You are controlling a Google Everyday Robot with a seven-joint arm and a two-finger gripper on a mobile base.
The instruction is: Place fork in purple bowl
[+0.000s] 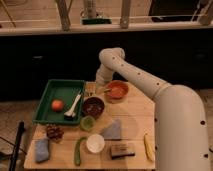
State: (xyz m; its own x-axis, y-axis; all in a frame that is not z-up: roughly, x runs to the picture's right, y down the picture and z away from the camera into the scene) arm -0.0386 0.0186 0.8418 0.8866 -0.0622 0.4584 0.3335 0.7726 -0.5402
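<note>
The purple bowl point(93, 106) sits on the wooden table point(135, 120), right of the green tray. My gripper point(101, 89) hangs low at the table's far side. It is just behind the purple bowl and to the left of the orange-red bowl point(118, 90). A thin pale streak point(104, 91) under the gripper looks like the fork. I cannot tell whether it is held or lying on the table.
The green tray point(50, 91) at the left holds an orange fruit point(57, 105) and a white utensil point(74, 104). In front are a light-green cup point(87, 123), a white cup point(95, 143), a grey cloth point(112, 131), a green vegetable point(78, 151), a brown sponge point(121, 150) and a banana point(148, 146).
</note>
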